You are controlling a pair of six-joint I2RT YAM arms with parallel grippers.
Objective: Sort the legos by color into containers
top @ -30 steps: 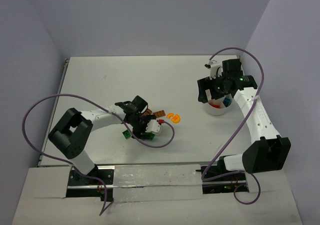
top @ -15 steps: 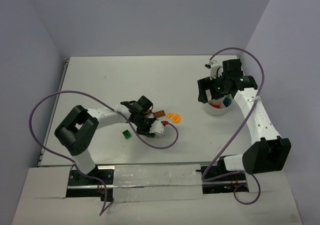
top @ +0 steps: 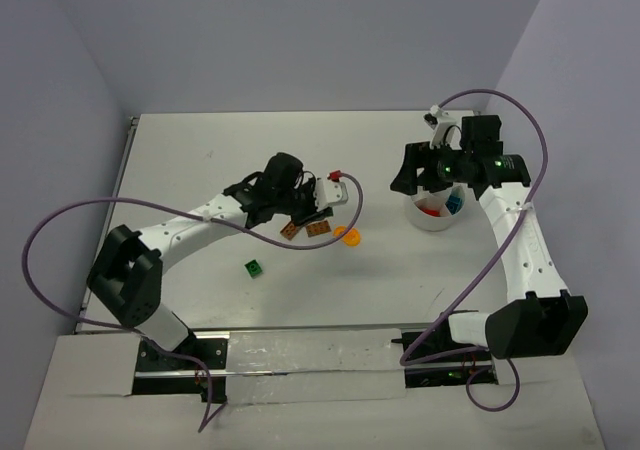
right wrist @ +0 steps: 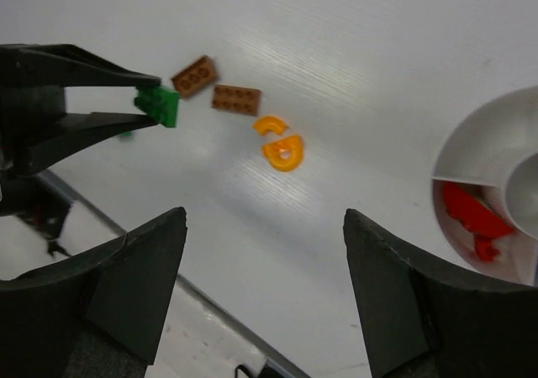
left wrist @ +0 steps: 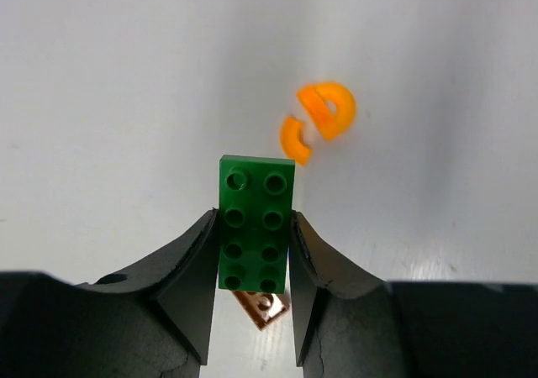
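Left claw: the left gripper (left wrist: pixel 255 256) is clamped on a green plate (left wrist: pixel 256 206). The plate is pinched across its narrow width near one end, studs toward the wrist camera, with much of its length standing out past the fingertips.
Where the plate is: it is held above the table (top: pixel 200 160), over the loose pieces and well apart from the bowl.
Right claw: the right gripper (right wrist: pixel 265 227) is seen with its jaws apart and nothing between them, close to the bowl.
Bowl: the white bowl (top: pixel 437 224) is set on the right side of the table. Red legos (right wrist: pixel 469 214) are seen in one wedge and a teal piece (top: pixel 455 202) in another.
Loose pieces: two brown plates (right wrist: pixel 236 99) and two orange curved pieces (right wrist: pixel 284 153) are left on the table; a small green brick (top: pixel 256 267) lies nearer the arm bases.
Step in hand, as judged: the green plate is to be handed to the right gripper, which then takes it to the bowl.
How it is done well: the end grip is best kept firm and the plate carried clear of the rim. A wedge without red or teal should be chosen; which wedge is meant for green cannot be told. The left jaws are best parted only once the right gripper has hold of the plate. Room should be left for the right arm to take the plate.
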